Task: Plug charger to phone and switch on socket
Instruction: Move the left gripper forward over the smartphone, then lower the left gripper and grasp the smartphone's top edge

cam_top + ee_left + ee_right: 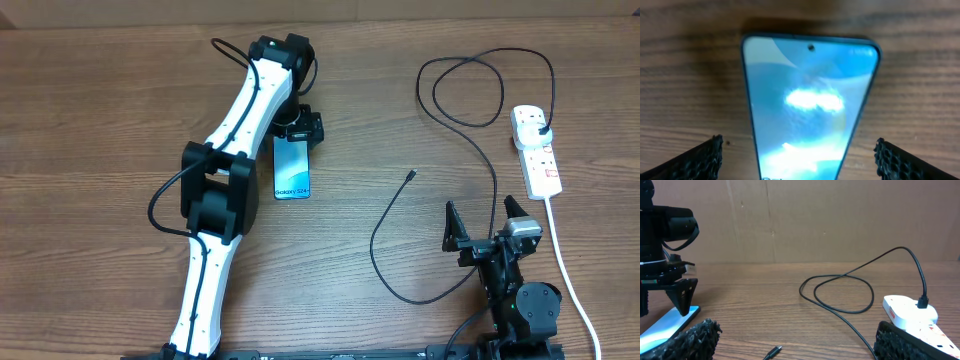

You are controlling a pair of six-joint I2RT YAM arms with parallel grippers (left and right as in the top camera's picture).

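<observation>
The phone point(292, 167) lies flat on the wooden table, screen lit light blue. It fills the left wrist view point(810, 105). My left gripper point(297, 130) is open, low over the phone's far end, one finger on each side point(800, 160), not touching it. The charger cable point(480, 150) loops across the right side. Its black plug point(541, 128) sits in the white socket strip point(536, 150). Its connector tip point(411, 176) lies free on the table, also in the right wrist view point(774, 352). My right gripper point(487, 215) is open and empty near the front edge, in front of the tip and to its right.
The socket's thick white lead point(570, 270) runs toward the front right edge. A brown cardboard wall point(815, 220) stands behind the table. The charger cable curves in a wide arc point(385, 270) left of my right gripper.
</observation>
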